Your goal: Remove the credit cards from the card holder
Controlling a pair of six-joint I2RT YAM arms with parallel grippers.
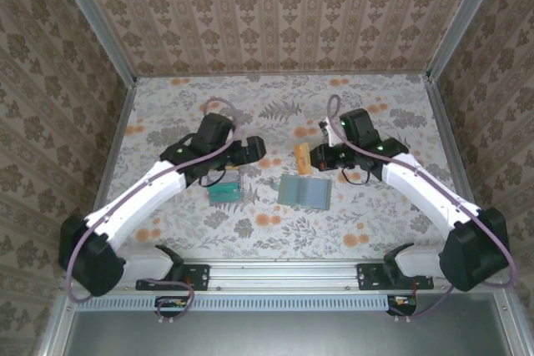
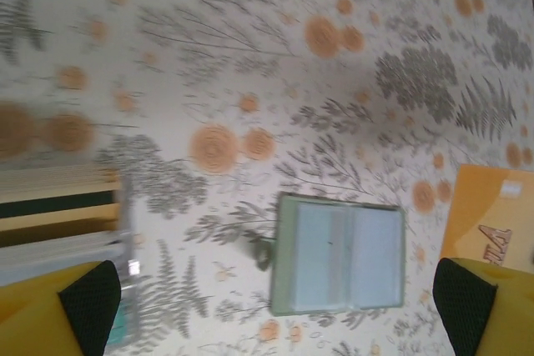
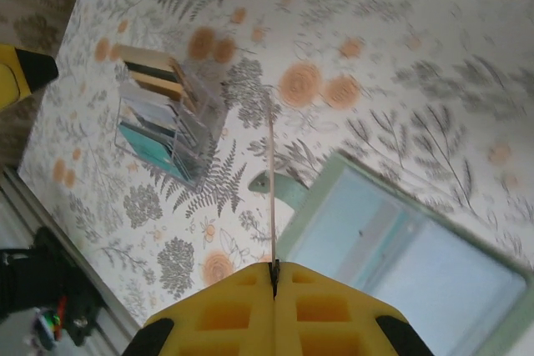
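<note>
Table: I see a flat top (image 1: 375, 223) under a matte cloth printed with grey ferns and orange blooms.
Left gripper (image 2: 275, 293): yellow fingers with black pads spread wide, gripping nothing, the stack just beside its left finger.
Right gripper (image 3: 274, 266): blocky yellow fingers pressed together on the edge of one orange card.
Card holder (image 1: 304, 191): grey-green bifold lying open and flat at centre, with pale glossy panels.
Stacked credit cards (image 1: 224, 193): thin beige, grey and teal plastic rectangles left of the holder.
Orange card (image 1: 302, 158): thin rigid plastic, lifted just beyond the holder.

The card holder (image 1: 304, 191) is being shown open flat at centre frame, stacked credit cards (image 1: 224, 192) to its left, an orange card (image 1: 302, 158) being pinched just above it.
</note>
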